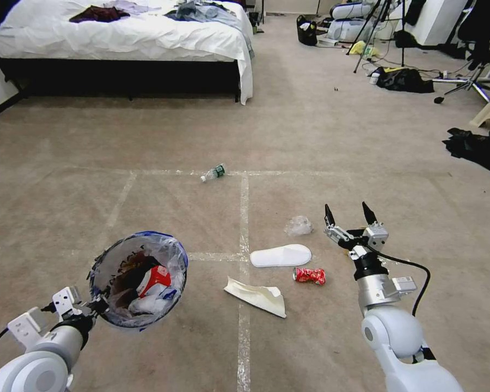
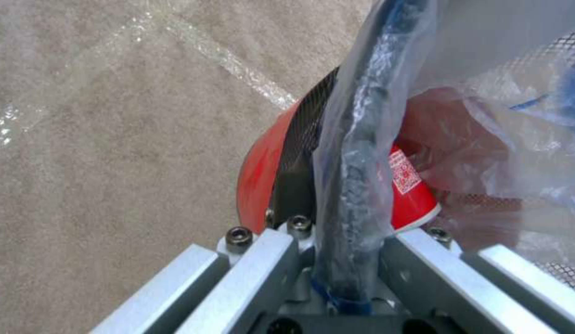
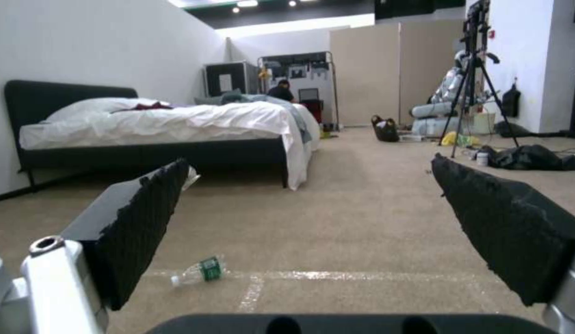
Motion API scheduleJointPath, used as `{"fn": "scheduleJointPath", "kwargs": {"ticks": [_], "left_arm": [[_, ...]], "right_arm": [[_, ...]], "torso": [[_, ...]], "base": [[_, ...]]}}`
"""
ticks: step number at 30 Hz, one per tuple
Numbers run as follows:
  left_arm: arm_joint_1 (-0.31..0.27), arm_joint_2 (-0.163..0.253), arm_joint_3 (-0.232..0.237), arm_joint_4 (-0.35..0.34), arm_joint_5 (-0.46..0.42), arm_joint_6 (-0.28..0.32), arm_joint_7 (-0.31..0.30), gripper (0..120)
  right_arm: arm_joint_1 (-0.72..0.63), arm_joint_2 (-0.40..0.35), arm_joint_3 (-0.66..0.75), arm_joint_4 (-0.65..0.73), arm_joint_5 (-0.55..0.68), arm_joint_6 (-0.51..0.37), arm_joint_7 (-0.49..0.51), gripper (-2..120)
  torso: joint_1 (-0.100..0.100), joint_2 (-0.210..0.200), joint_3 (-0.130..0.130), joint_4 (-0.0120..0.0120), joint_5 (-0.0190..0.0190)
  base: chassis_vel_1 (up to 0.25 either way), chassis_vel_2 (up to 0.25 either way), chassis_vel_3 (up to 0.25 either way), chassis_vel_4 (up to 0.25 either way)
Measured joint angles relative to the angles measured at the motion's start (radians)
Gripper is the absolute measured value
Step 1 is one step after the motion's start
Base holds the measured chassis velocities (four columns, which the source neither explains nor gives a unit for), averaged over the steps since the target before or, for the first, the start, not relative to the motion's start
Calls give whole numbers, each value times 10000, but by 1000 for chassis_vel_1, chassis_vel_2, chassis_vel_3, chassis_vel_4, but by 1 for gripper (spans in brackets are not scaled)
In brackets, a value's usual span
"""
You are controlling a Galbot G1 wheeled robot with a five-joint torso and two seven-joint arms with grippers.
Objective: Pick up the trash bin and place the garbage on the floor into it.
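Observation:
My left gripper [image 1: 95,307] is shut on the rim of the trash bin [image 1: 110,264] and holds it tilted above the floor [image 1: 163,348] at the lower left. In the left wrist view the left gripper [image 2: 346,260] clamps the black rim and clear bag, with the bin's red base [image 2: 256,171] beyond. A red-white carton [image 1: 155,279] and other litter lie inside. On the carpet lie a crushed red can [image 1: 309,275], crumpled white paper [image 1: 257,295], a clear plastic wad [image 1: 299,225] and a green-labelled bottle [image 1: 213,173] [image 3: 201,271]. My right gripper [image 1: 347,215] [image 3: 324,222] is open and empty, just right of the can.
A white slipper [image 1: 281,255] lies between the plastic wad and the can. A bed [image 1: 125,32] stands at the far left. Black clothes heaps [image 1: 476,147] [image 1: 403,79] and a tripod [image 1: 375,32] are at the far right. Whitish tape lines [image 1: 244,207] cross the carpet.

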Motion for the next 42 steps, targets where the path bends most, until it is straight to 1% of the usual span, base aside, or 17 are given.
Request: {"fn": "scheduleJointPath", "kwargs": {"ticks": [14, 16, 17, 19, 20, 22, 23, 25, 26, 27, 29, 30, 32, 35, 36, 40, 42], "left_arm": [[-31, -56, 7, 70, 44, -59, 12, 0], [-22, -76, 3, 73, 62, -82, 20, 0], [-22, -76, 3, 73, 62, -82, 20, 0], [-13, -87, -10, 74, 74, -97, 25, 0], [-13, -87, -10, 74, 74, -97, 25, 0], [3, -107, -33, 74, 79, -114, 34, 0], [3, -107, -33, 74, 79, -114, 34, 0], [24, -124, -47, 66, 92, -124, 41, 0], [42, -137, -57, 56, 101, -131, 47, 0], [42, -137, -57, 56, 101, -131, 47, 0], [47, -161, -89, 42, 105, -146, 55, 0], [47, -161, -89, 42, 105, -146, 55, 0], [51, -182, -97, 41, 114, -172, 56, 0], [59, -199, -97, 40, 127, -181, 58, 0], [74, -243, -96, 38, 163, -206, 64, 0], [110, -353, -72, 7, 241, -239, 69, 0], [147, -422, -54, -38, 299, -256, 69, 0]], "right_arm": [[196, -313, -235, -151, 166, -422, 106, 100], [258, -708, -509, -164, 346, -1234, 348, 100], [258, -708, -509, -164, 346, -1234, 348, 100], [295, -1159, -826, -97, 688, -2403, 601, 100], [295, -1159, -826, -97, 688, -2403, 601, 100], [547, -1798, -1441, -44, 1310, -4169, 992, 100], [547, -1798, -1441, -44, 1310, -4169, 992, 100], [815, -2119, -1789, -44, 1752, -5393, 1098, 100], [1083, -2335, -2011, -31, 2256, -6544, 1156, 100], [1083, -2335, -2011, -31, 2256, -6544, 1156, 100], [1600, -2597, -2301, -186, 2944, -8249, 898, 100], [1600, -2597, -2301, -186, 2944, -8249, 898, 100], [1934, -2742, -2529, -555, 3084, -9097, 304, 100], [2086, -2821, -2706, -832, 2968, -9267, -56, 100], [2308, -2910, -3064, -1331, 2693, -9502, -564, 100], [2726, -2970, -3868, -2444, 2114, -9507, -1411, 98], [3057, -2893, -4426, -3218, 1752, -9176, -1736, 90]], "torso": [[0, 0, -1, -1, 1], [0, 0, -1, 0, 1], [0, 0, -1, 0, 1], [0, 0, -1, -1, 0], [0, 0, -1, -1, 0], [0, 0, -1, -1, 0], [0, 0, -1, -1, 0], [0, 0, -1, 0, 1], [0, 0, -1, 0, -1], [0, 0, -1, 0, -1], [0, 0, 0, 0, -1], [0, 0, 0, 0, -1], [0, 0, 0, 0, 0], [0, 0, -1, 0, 0], [0, 0, 0, -1, 0], [0, 0, 0, -1, 0], [0, 0, 0, -1, 0]], "base": [[0, 0, 0, 0], [0, 0, 0, 0], [0, 0, 0, 0], [0, 0, 0, 0], [0, 0, 0, 0], [0, 0, 0, 0], [0, 0, 0, 0], [0, 0, 0, 0], [0, 0, 0, 0], [0, 0, 0, 0], [0, 0, 0, 0], [0, 0, 0, 0], [0, 0, 0, 0], [0, 0, 0, 0], [0, 0, 0, 0], [0, 0, 0, 0], [0, 0, 0, 0]]}}
